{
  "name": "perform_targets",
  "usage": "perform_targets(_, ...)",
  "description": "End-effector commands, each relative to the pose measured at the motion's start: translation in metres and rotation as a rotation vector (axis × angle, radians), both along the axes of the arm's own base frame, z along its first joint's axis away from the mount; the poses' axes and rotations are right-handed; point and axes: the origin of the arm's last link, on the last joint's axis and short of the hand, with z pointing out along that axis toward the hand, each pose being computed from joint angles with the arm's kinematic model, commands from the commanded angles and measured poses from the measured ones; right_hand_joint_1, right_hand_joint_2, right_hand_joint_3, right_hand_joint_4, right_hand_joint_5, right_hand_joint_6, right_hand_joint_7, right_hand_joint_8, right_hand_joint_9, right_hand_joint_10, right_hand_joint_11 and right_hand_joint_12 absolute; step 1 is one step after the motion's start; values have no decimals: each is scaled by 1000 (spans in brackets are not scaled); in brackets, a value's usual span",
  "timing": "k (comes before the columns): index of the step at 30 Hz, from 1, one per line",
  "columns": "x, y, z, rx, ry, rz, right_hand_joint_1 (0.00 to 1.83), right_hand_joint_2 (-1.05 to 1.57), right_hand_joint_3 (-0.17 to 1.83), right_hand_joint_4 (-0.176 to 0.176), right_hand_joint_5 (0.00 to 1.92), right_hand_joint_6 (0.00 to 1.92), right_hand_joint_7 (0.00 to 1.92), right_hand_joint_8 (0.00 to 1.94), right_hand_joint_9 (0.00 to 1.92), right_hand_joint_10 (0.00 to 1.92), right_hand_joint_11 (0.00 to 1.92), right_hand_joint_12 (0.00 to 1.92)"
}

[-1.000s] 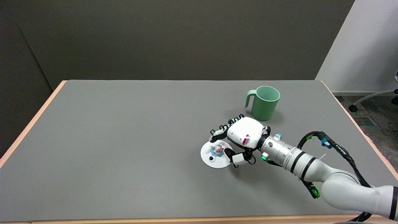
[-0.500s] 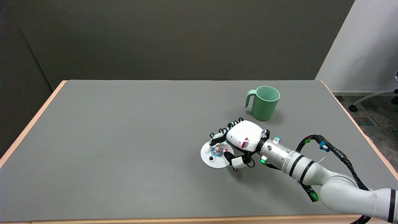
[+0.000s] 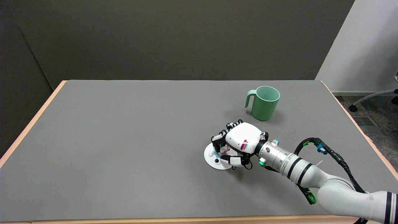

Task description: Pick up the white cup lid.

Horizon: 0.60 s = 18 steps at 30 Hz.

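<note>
We see a wide grey table top with a pale wood edge [image 3: 124, 149] filling most of the head view. Across its near right corner our white right arm [image 3: 311, 174] reaches in. Well beyond it stands a mint green plastic mug with a handle [image 3: 263, 102], upright. Our black-and-white right hand [image 3: 237, 145] curls its fingers and thumb over the flat round white cup lid [image 3: 214, 159], which lies on the table right of centre; we cannot tell whether the hand truly grips it.
</note>
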Motion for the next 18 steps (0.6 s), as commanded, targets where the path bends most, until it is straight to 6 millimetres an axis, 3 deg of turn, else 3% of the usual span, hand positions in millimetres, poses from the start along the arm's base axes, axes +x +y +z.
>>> perform_targets(1, -10, -1, 2, -15, 20, -3, 917, 1141, 175, 176, 759, 1314, 957, 450, 873, 701, 430, 1409)
perform_targets(2, -10, -1, 2, -15, 20, -3, 920, 1137, 177, 176, 764, 1308, 961, 448, 876, 698, 434, 1407)
perform_targets(3, -9, -2, 2, -14, 20, -3, 1097, 1117, 147, 54, 770, 1319, 981, 772, 884, 697, 421, 1460)
perform_targets(4, -9, -2, 2, -14, 21, -2, 1199, 1102, 136, -18, 773, 1325, 996, 955, 887, 696, 411, 1490)
perform_targets(18, 3, -4, -7, 27, 39, 33, 1218, 1085, 119, -43, 800, 1282, 1067, 852, 967, 641, 424, 1510)
